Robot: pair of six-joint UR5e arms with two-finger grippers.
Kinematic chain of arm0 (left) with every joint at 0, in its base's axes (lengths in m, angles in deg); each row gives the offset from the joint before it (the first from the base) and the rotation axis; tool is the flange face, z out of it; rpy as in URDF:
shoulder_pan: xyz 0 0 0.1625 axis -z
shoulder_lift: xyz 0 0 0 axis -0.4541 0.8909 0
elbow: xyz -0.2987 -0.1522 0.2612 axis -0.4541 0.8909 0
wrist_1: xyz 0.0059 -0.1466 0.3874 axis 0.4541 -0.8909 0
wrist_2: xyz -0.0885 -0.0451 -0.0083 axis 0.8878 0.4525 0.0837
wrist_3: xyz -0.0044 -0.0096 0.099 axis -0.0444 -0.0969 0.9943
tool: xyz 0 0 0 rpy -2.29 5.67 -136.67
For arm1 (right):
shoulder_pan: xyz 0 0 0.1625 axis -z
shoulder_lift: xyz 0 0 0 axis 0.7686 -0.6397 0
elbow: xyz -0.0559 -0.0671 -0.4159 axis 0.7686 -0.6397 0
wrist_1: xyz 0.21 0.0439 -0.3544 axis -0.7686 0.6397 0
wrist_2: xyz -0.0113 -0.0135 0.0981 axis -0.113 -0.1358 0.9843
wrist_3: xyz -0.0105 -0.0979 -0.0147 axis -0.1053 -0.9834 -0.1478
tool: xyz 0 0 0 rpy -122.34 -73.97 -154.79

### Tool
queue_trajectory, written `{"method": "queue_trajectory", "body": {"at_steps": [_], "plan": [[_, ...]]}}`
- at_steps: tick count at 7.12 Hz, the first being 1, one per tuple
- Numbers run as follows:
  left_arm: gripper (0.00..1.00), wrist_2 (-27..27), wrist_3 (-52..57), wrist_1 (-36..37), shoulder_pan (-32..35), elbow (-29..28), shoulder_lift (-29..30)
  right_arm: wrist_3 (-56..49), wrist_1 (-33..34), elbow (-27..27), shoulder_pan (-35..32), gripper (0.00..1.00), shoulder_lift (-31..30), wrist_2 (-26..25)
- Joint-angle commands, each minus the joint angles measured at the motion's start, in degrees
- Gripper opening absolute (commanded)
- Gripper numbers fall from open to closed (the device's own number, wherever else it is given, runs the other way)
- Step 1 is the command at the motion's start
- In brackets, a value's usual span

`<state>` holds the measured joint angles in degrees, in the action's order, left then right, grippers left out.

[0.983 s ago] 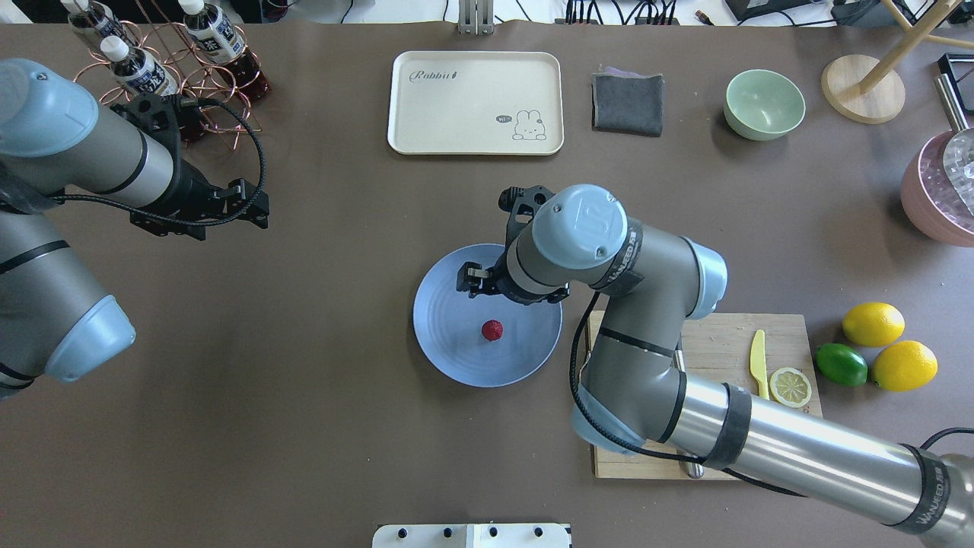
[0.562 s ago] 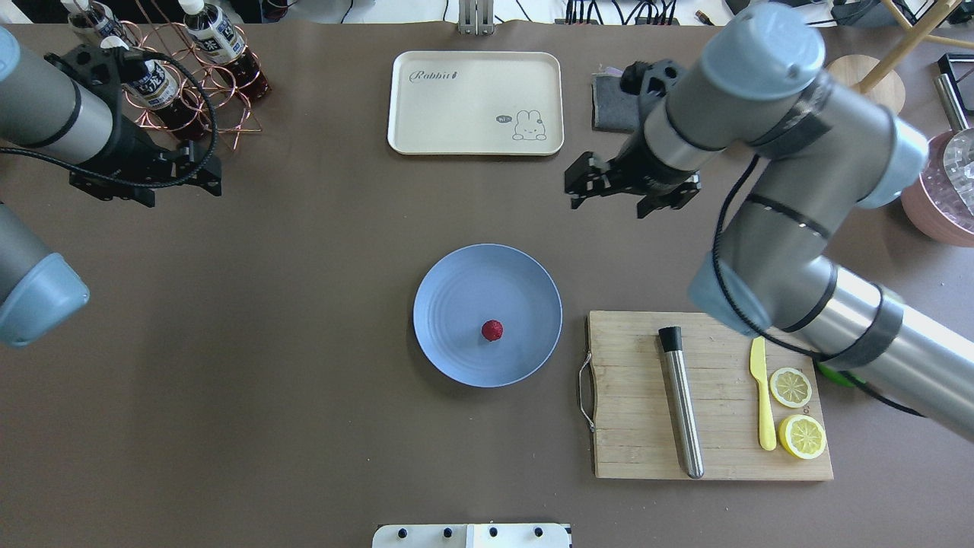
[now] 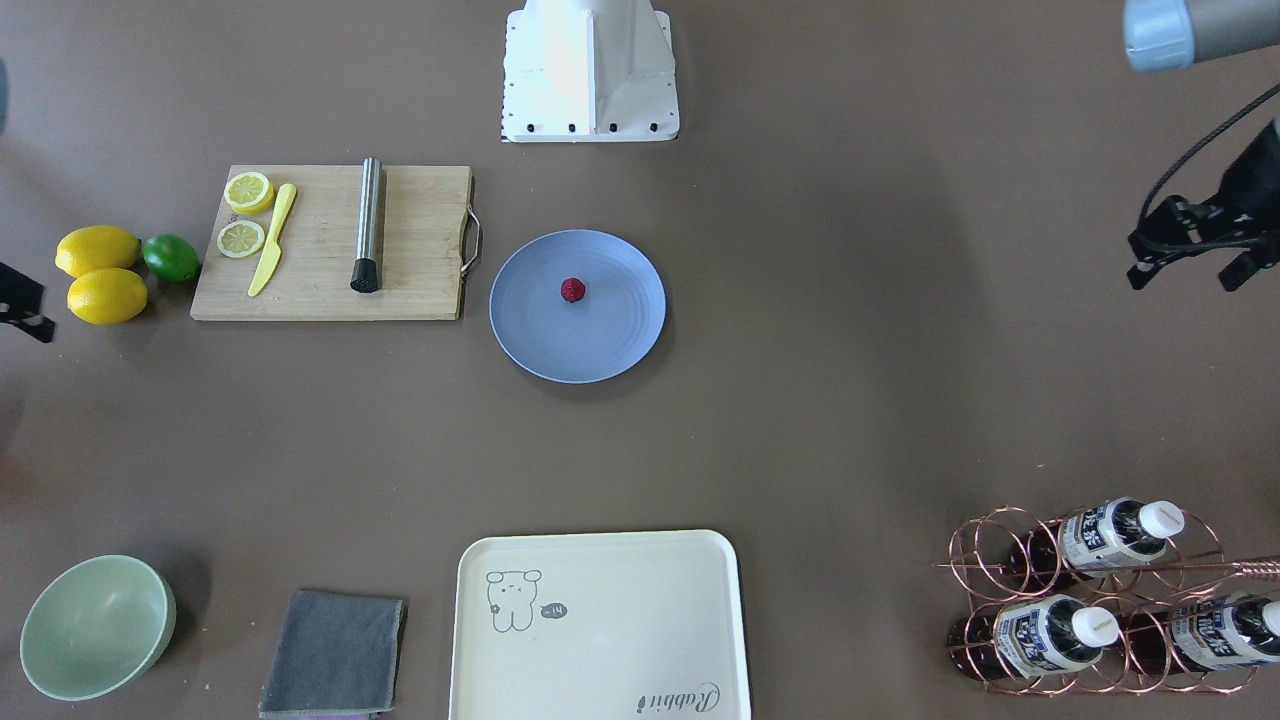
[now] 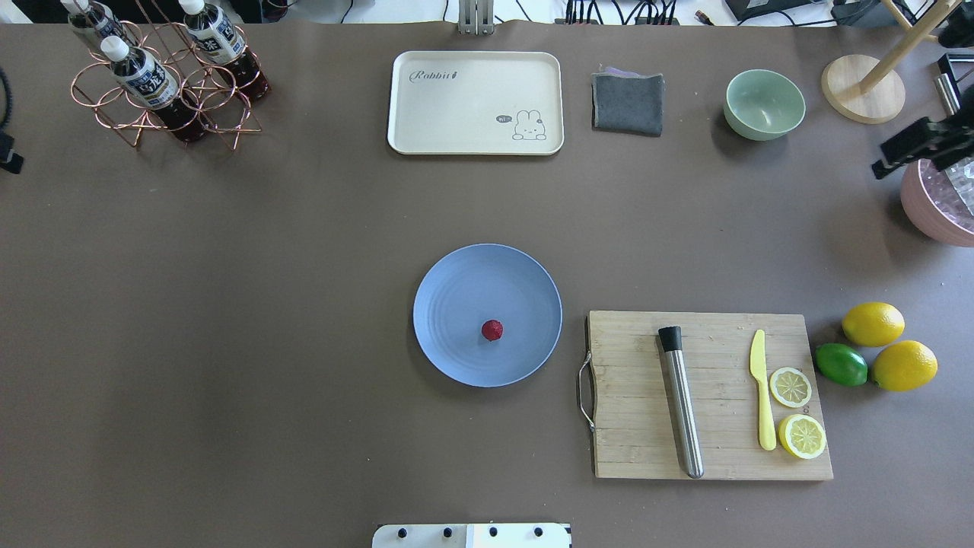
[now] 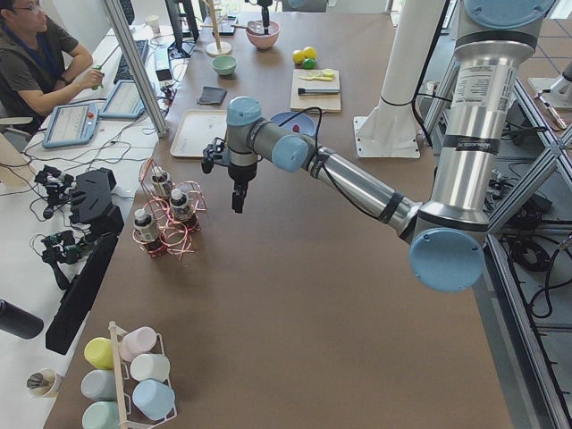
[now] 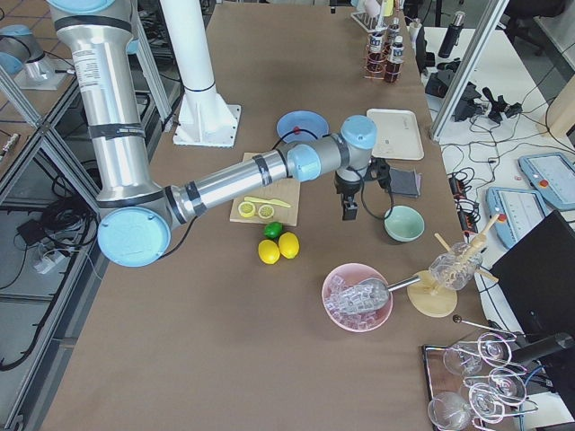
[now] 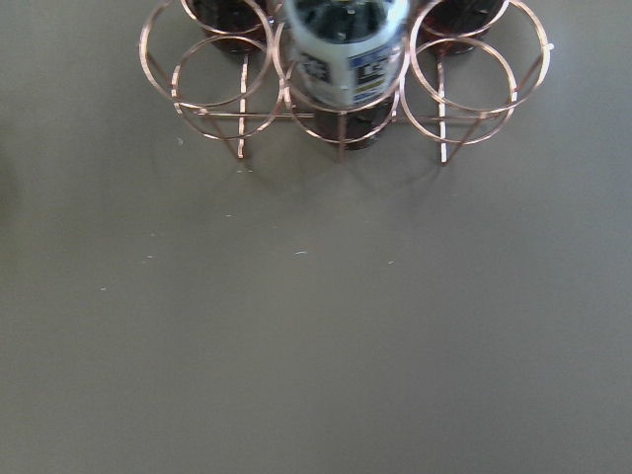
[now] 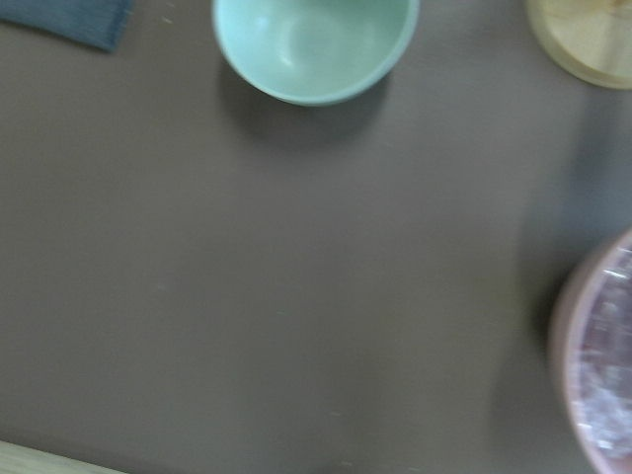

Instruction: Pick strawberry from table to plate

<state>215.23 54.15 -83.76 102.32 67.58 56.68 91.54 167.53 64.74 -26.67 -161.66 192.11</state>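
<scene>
Strawberry: the strawberry (image 4: 492,329) is lying on the plate (image 4: 456,358), a little off the plate's centre on the side nearer the robot.
Plate: it is sitting flat on the tabletop (image 4: 304,304), with nothing else on it.
Left gripper: the left gripper (image 5: 237,192) is hanging above the tabletop, well away from the plate on the robot's left.
Left fingers: pointing down and carrying nothing I can see. They are spread wide open.
Right gripper: the right gripper (image 6: 349,208) is hovering well apart from the plate on the robot's right.
Right fingers: also pointing down with nothing visible in them. They are wide open.
Cutting board: the cutting board (image 4: 631,426) is lying just beside the plate on the robot's right, its metal handle facing the plate.
Tray: the cream tray (image 4: 472,91) is resting across from the plate, on the side away from the robot.
Bottle rack: the copper bottle rack (image 4: 152,99) is standing far from the plate, out to the robot's left.
</scene>
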Motion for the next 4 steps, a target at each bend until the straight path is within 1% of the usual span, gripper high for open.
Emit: {"method": "queue_trajectory", "body": {"at_steps": [1,2,3,4], "plan": [[0.97,1.85,17.64,-0.03,8.42,-6.03,-3.80,-23.19,1.66,-9.72,-12.61,1.00,-4.11,0.62],[0.97,2.54,24.51,0.06,12.02,-9.20,-3.81,-24.93,1.66,-11.95,-15.18,1.00,-4.02,-0.17],[0.97,5.07,26.06,0.06,14.75,-11.76,-3.72,-27.56,1.57,-14.50,-17.12,1.00,-3.76,-0.18],[0.97,6.49,25.81,0.58,15.65,-13.00,-3.81,-28.28,1.74,-15.22,-17.14,1.00,-3.76,-0.87]]}}
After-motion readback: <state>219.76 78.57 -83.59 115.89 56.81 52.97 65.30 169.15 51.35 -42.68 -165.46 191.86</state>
